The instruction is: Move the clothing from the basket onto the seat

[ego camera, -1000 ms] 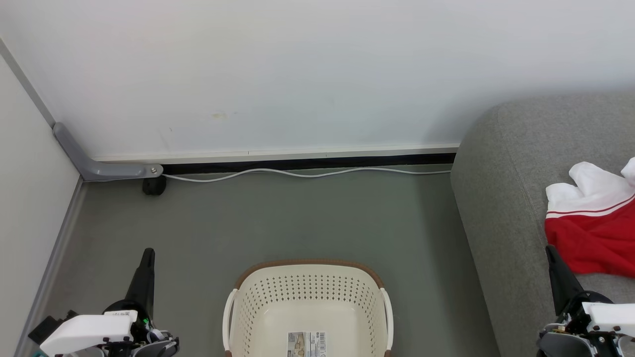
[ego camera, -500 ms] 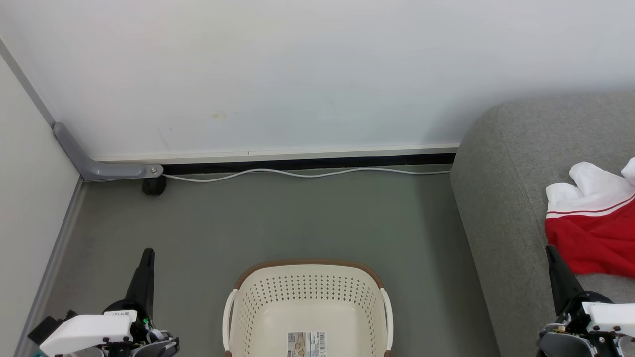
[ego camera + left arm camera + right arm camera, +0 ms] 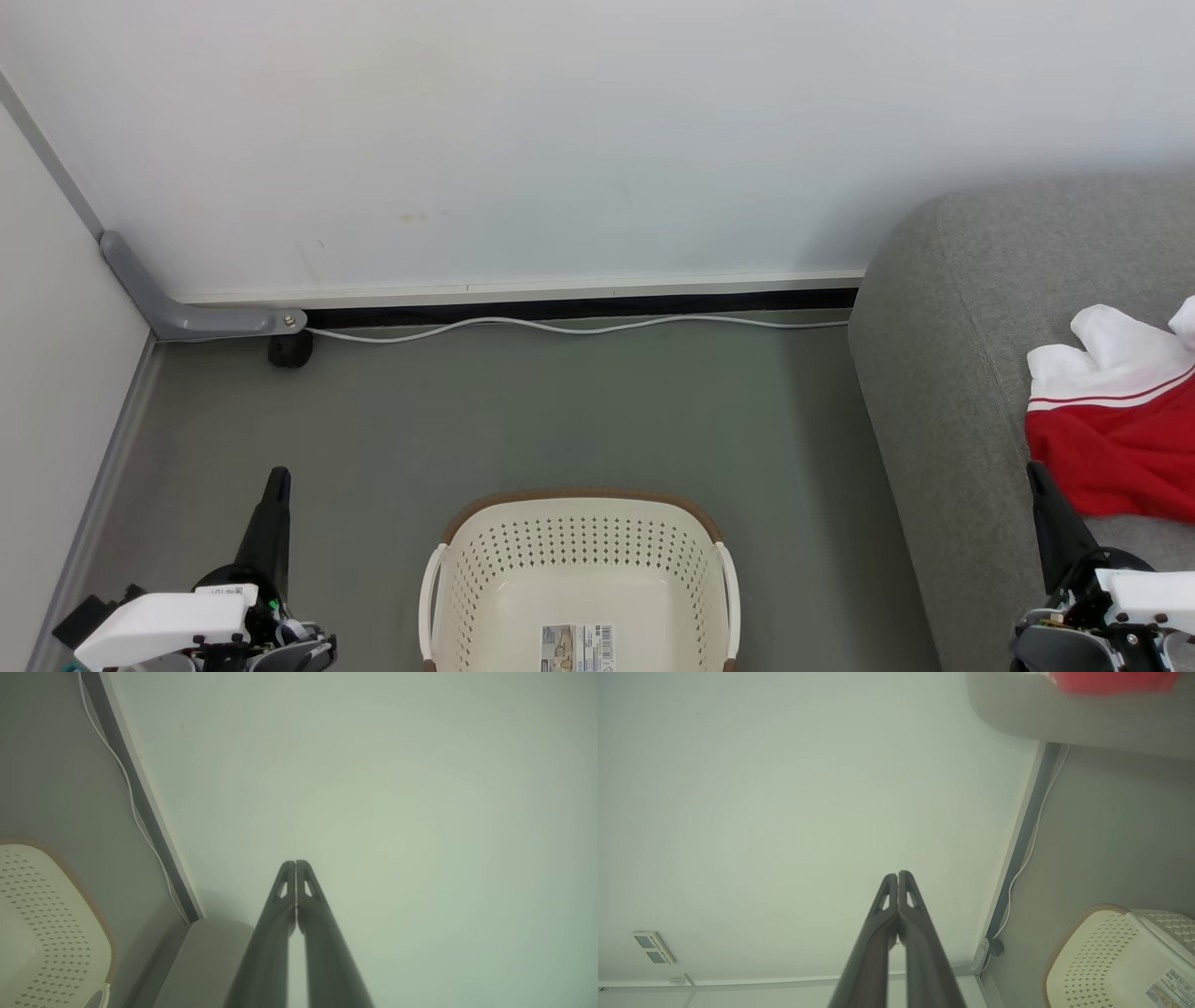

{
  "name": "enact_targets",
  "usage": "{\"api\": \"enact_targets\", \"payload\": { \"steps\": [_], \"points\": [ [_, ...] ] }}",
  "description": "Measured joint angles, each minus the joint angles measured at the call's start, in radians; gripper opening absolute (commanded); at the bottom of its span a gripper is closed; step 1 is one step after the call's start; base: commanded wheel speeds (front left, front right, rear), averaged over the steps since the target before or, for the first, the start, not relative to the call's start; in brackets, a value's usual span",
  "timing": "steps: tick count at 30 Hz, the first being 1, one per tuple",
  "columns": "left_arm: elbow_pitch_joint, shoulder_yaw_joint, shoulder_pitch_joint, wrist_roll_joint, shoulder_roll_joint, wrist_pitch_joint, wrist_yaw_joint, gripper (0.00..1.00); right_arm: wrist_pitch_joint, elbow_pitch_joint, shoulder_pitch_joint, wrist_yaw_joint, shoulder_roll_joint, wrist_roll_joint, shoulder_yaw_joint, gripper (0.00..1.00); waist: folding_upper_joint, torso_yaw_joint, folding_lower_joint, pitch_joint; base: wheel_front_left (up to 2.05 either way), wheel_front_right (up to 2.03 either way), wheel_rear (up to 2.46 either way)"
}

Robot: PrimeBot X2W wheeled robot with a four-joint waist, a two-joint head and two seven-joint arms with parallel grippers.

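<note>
**Q:** Where is the clothing relative to the fingers?

**A:** The clothing (image 3: 1116,439) lies on the seat (image 3: 952,373) at the right edge of the head view, with its red part nearer and its white part farther. The tip of the right gripper (image 3: 1033,469) sits just beside the cloth's near left edge. Whether they touch cannot be told. The left gripper (image 3: 277,476) is well apart from the clothing, at the near left above the floor (image 3: 560,420).

**Q:** What is the finger state?

**A:** On both grippers the two fingers are pressed together along their tips and pinch nothing.

**Q:** What else is around, and what stands in the way?

**A:** The basket (image 3: 579,546) stands on the floor at near centre, between the two grippers and left of the seat. A label (image 3: 577,647) lies on its bottom. The seat's rounded left side rises between the basket and the clothing. A white cable (image 3: 579,327) runs along the foot of the wall (image 3: 560,140), beyond the basket. A grey bracket (image 3: 187,317) sits in the far left corner, with a small black part below its end.
</note>
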Motion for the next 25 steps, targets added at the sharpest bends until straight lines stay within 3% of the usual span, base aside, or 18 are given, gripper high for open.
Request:
{"api": "enact_targets", "payload": {
  "steps": [25],
  "points": [
    [0.000,0.001,0.000,0.000,-0.001,0.000,0.000,0.00,0.000,0.000,0.000,0.000,0.000,0.000,0.000,0.00,0.0000,0.000,0.0000,0.000,0.00,0.00,0.00]
  ]
}}
